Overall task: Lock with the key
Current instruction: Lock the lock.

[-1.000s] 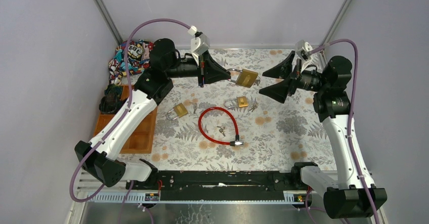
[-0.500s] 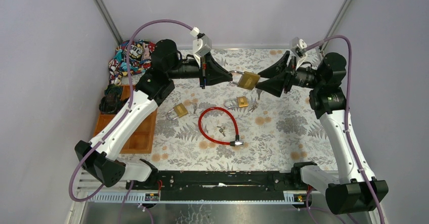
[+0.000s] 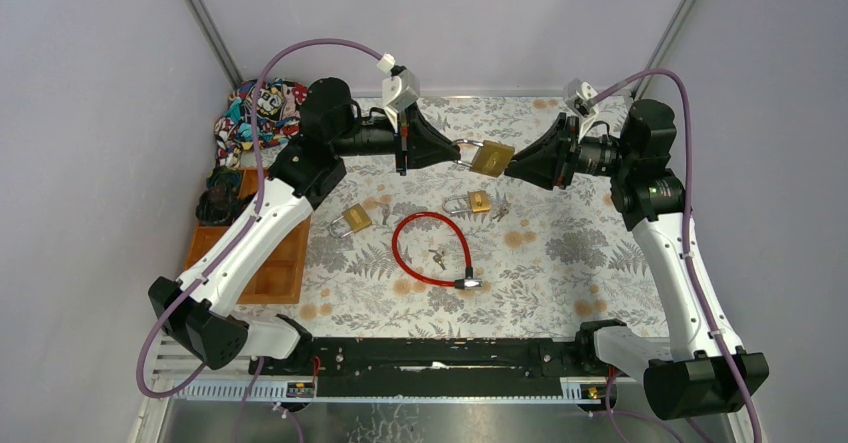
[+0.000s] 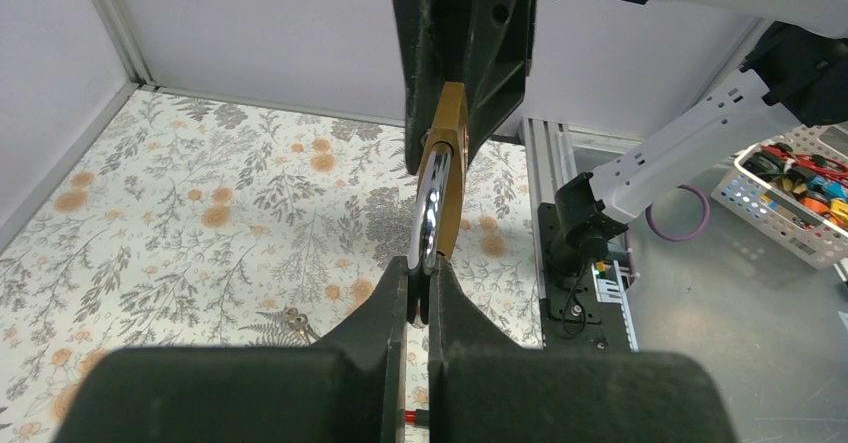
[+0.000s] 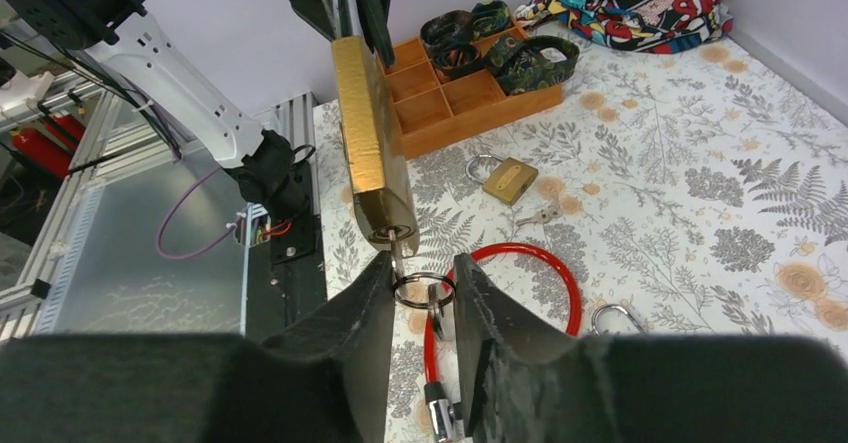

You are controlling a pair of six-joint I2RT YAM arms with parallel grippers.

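Padlock (image 3: 490, 157) hanging in air above tabletop (image 3: 560, 253), midway between both hands. Left hand (image 4: 420, 281) clamping tight on steel shackle (image 4: 430, 203), brass body pointing toward right hand (image 5: 422, 271). Key (image 5: 397, 253) sitting in keyhole at body's end, its ring (image 5: 422, 290) lying between right fingers. Right hand standing narrow around ring; cannot tell whether pads are pressing it.

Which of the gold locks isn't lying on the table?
The big padlock between the two arms: the left gripper holds it up by its silver loop. The other two padlocks lie on the table.
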